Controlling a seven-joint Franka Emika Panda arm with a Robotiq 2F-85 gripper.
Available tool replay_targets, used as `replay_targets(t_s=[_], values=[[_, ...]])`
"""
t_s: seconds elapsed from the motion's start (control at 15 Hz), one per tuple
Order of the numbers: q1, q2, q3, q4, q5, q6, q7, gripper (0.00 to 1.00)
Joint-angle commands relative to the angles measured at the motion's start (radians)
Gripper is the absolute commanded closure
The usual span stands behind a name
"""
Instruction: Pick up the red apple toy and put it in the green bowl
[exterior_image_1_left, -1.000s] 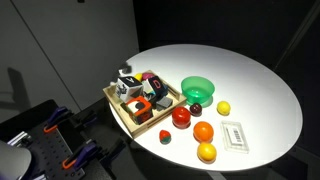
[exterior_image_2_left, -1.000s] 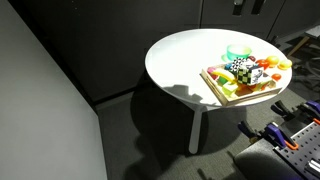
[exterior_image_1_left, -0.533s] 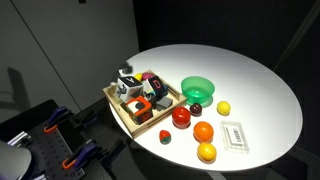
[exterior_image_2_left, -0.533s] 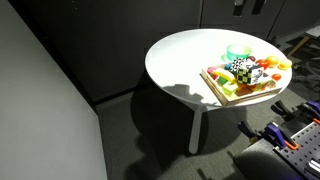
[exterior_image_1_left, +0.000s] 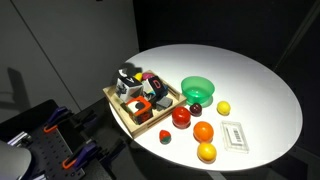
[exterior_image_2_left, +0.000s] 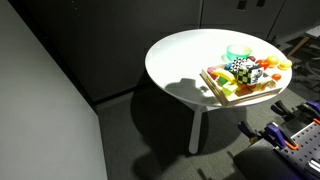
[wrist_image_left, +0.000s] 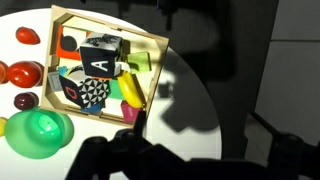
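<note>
The red apple toy (exterior_image_1_left: 181, 117) lies on the white round table just in front of the green bowl (exterior_image_1_left: 197, 89), close to the wooden tray's corner. In the wrist view the apple (wrist_image_left: 22, 74) is at the left edge, with the bowl (wrist_image_left: 38, 133) below it. The bowl also shows in an exterior view (exterior_image_2_left: 238, 51). My gripper (wrist_image_left: 195, 160) is only a dark shape at the bottom of the wrist view. It hangs high above the table edge, far from the apple. Its fingers look spread and hold nothing.
A wooden tray (exterior_image_1_left: 128, 113) holds blocks and toys beside the bowl. Around the apple lie an orange ball (exterior_image_1_left: 203, 131), a yellow-orange fruit (exterior_image_1_left: 206, 152), a lemon (exterior_image_1_left: 223, 108), a small dark red piece (exterior_image_1_left: 195, 107), a small red strawberry piece (exterior_image_1_left: 165, 135) and a white card (exterior_image_1_left: 234, 135).
Almost nothing. The dark arm parts at the top edge of an exterior view have shifted slightly sideways. The toys have not moved.
</note>
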Motion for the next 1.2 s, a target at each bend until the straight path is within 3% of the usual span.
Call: replay_targets(t_s=[0.0, 1.13], values=[[-0.03, 0.007, -0.013, 0.014, -0.069, 0.053, 0.027, 0.0], [-0.157, 0.092, -0.129, 0.013, -0.178, 0.185, 0.081, 0.0]])
